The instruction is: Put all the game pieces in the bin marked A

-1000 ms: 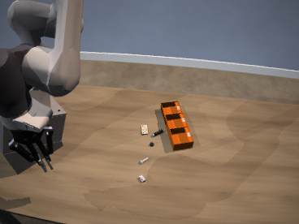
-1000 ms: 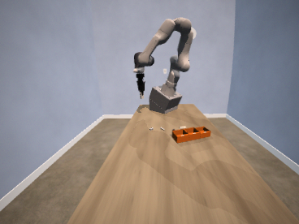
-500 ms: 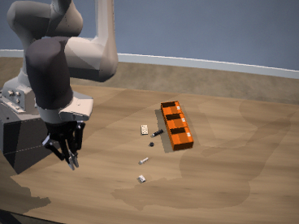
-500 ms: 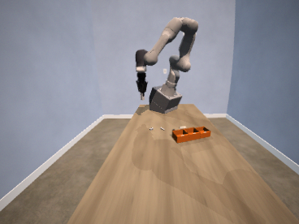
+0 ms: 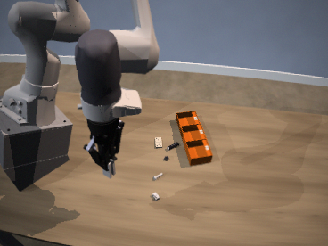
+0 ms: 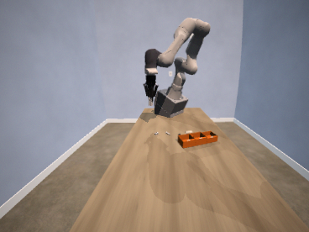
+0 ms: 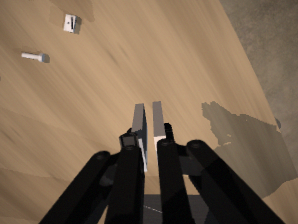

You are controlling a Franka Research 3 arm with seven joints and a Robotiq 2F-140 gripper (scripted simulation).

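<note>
My gripper (image 5: 109, 171) hangs above the table, left of the small things, with its fingers nearly shut and nothing between them; it also shows in the exterior view (image 6: 149, 101) and in the wrist view (image 7: 148, 106). A pale dotted tile like a domino (image 5: 158, 142) lies left of the orange three-compartment bin (image 5: 193, 137). A small white pencil sharpener (image 5: 154, 196) lies nearest the front; it also shows in the wrist view (image 7: 71, 23). I cannot read the bin's letters.
A dark cylinder (image 5: 172, 146) lies against the bin's left side. A small black knob (image 5: 166, 158) and a grey bolt (image 5: 157, 176) lie between tile and sharpener; the bolt also shows in the wrist view (image 7: 35, 57). The robot base (image 5: 31, 134) stands at the left.
</note>
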